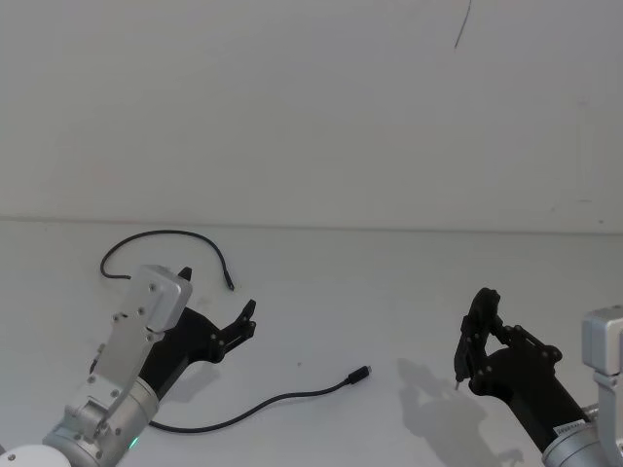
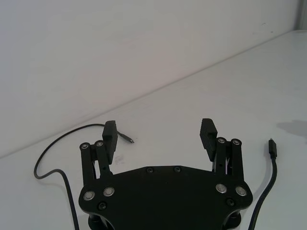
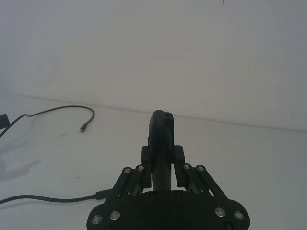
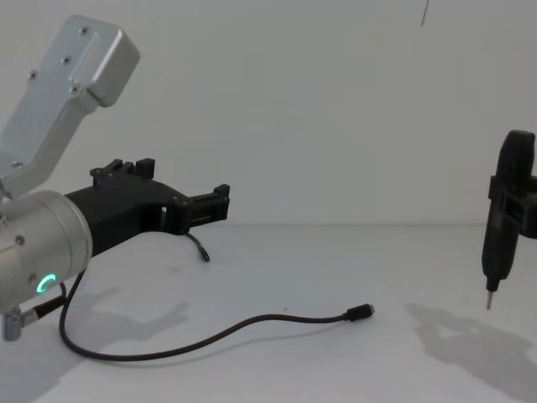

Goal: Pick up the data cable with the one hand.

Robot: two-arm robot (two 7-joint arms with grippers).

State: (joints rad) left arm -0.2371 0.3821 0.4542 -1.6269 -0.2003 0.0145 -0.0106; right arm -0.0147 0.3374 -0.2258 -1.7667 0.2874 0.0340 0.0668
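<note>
Because the data cable (image 1: 292, 393) is thin and lies flat on the table (image 1: 409, 282), its nearest run curling close by the left arm, a low sweep could drag it out of place. Past the near plug (image 1: 362, 373), the left gripper (image 1: 219, 292) hovers with its fingers spread wide between the cable's two ends. If it comes down off line, it may close on nothing or skid the cord aside. The right gripper (image 1: 475, 336), well apart, clamps a pen tool (image 4: 502, 227).
</note>
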